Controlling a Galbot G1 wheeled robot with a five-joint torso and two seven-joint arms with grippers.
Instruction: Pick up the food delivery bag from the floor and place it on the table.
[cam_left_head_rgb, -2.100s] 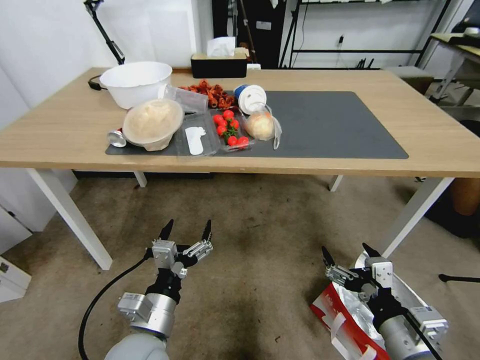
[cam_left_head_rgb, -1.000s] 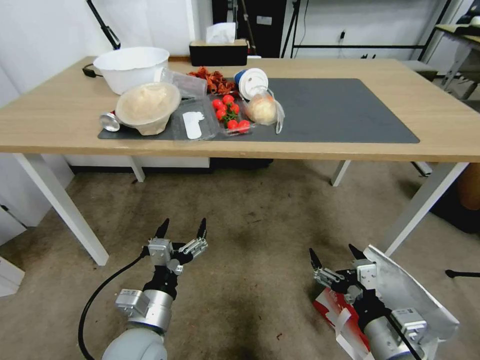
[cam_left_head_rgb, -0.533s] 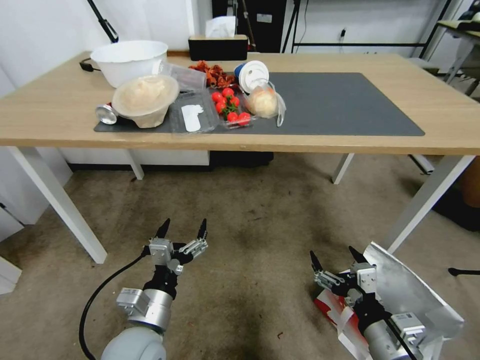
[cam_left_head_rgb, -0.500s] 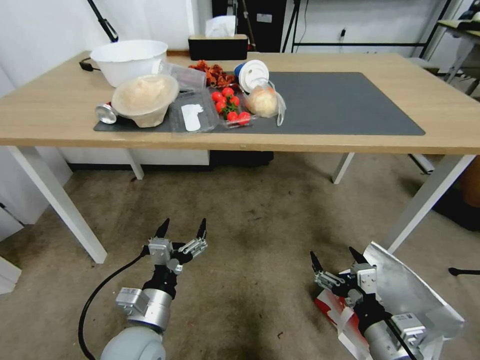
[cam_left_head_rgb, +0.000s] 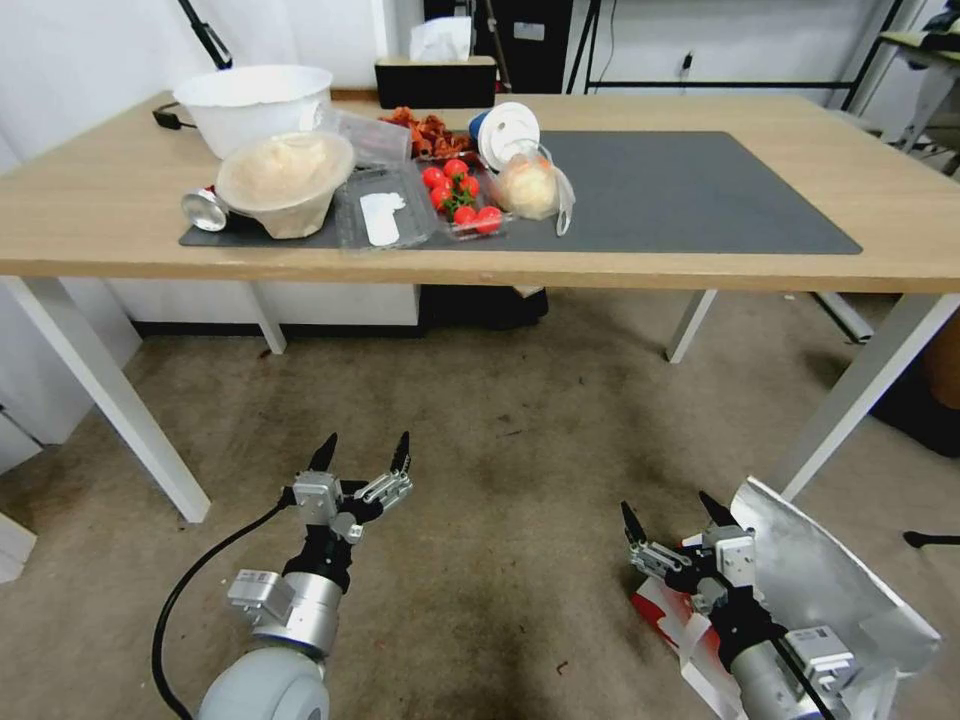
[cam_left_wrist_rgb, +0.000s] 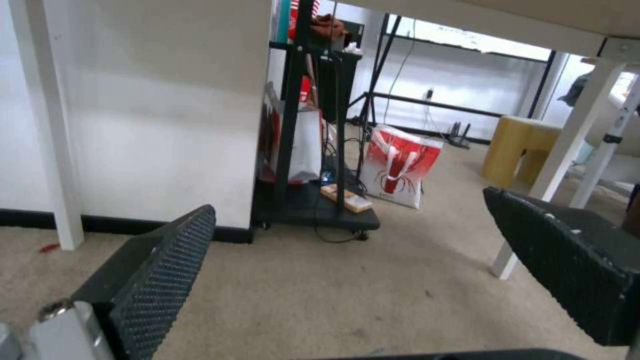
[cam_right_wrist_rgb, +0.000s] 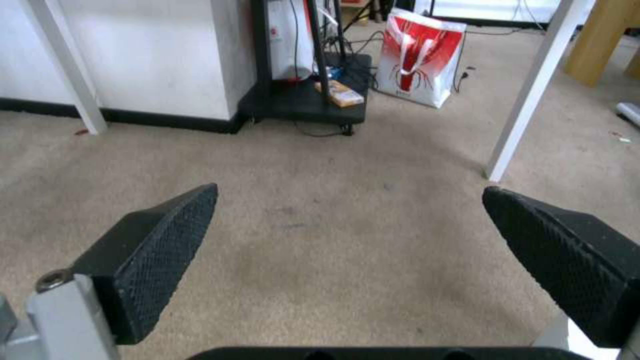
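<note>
The food delivery bag (cam_left_head_rgb: 662, 612) lies on the carpet at the lower right of the head view, red and white, with its silver foil flap (cam_left_head_rgb: 820, 580) standing open. My right gripper (cam_left_head_rgb: 666, 505) hangs open by the bag's far-left end, holding nothing; in the right wrist view (cam_right_wrist_rgb: 350, 190) there is bare carpet between its pads. My left gripper (cam_left_head_rgb: 366, 440) is open over bare carpet to the left, also seen in the left wrist view (cam_left_wrist_rgb: 347, 205). The table (cam_left_head_rgb: 700, 262) stands ahead, light wood with a dark grey mat (cam_left_head_rgb: 680, 190).
A white bowl stands on the bare wood behind and left of the mat, whose left half holds a covered bowl (cam_left_head_rgb: 284, 180), tomatoes (cam_left_head_rgb: 458, 195) and a bagged bun (cam_left_head_rgb: 530, 188). White table legs (cam_left_head_rgb: 100, 400) (cam_left_head_rgb: 850, 400) flank the floor ahead. Beyond the table stand a black cart (cam_right_wrist_rgb: 303, 100) and another red-and-white bag (cam_right_wrist_rgb: 420, 57).
The whole head picture has shifted as the camera moved, so the table sits higher in it. Both grippers stay open in much the same pose. More of the foil flap shows.
</note>
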